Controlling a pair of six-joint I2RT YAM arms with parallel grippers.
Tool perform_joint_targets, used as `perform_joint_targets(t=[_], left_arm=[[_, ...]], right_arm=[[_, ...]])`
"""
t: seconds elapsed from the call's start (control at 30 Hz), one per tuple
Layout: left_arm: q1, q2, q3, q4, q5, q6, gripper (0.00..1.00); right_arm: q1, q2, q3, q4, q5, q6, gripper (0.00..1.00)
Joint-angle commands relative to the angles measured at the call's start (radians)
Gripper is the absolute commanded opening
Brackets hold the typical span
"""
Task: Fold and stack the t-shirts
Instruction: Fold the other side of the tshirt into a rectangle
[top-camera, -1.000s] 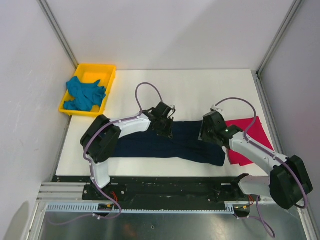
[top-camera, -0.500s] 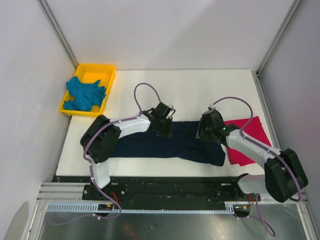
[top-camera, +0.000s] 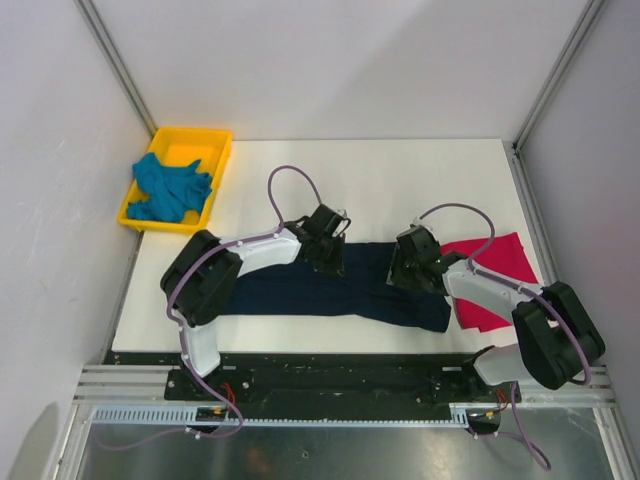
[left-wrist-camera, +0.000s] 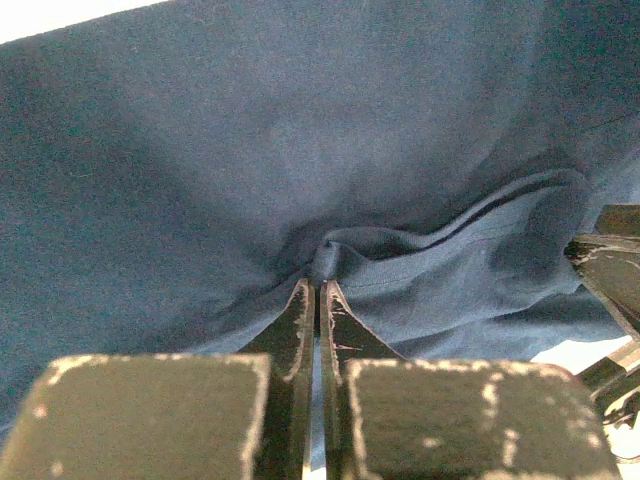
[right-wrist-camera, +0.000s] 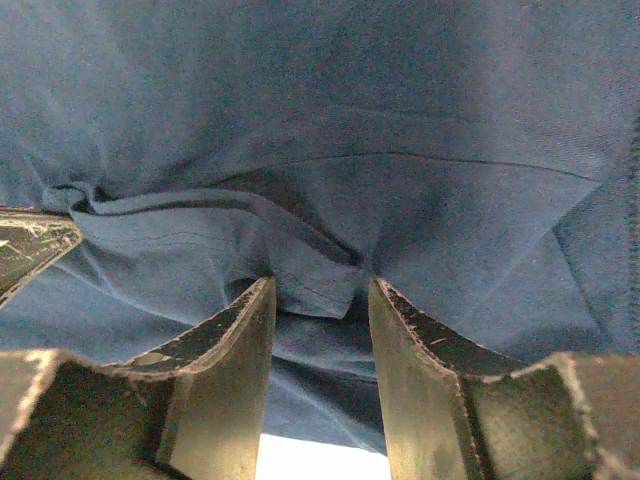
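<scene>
The navy t-shirt (top-camera: 300, 290) lies as a long band running left to right beneath both claws, which sit over its middle, probably ready for a lengthwise fold. The left gripper (left-wrist-camera: 318, 288) is clamped tight on a ridge of the cloth. The right gripper (right-wrist-camera: 320, 290) stands half apart, straddling a fold it has not yet nipped.

Filled by dark navy blue cloth t-shirt (right-wrist-camera: 330, 120), creased. Two black fingers (right-wrist-camera: 225, 350) standing apart, raised fold of cloth between their tips.
</scene>
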Motion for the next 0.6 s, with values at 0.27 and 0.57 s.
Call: perform_joint_targets(t=[0.27, 0.57], left_arm=[[-0.006, -0.028, -0.013, 0.025, 0.0, -0.008, 0.0], [-0.006, -0.04, -0.016, 0.026, -0.011, -0.003, 0.0]], right_arm=[[0.002, -0.043, -0.002, 0.017, 0.023, 0.052, 0.15], [0.021, -0.172, 0.077, -0.186, 0.151, 0.0, 0.06]])
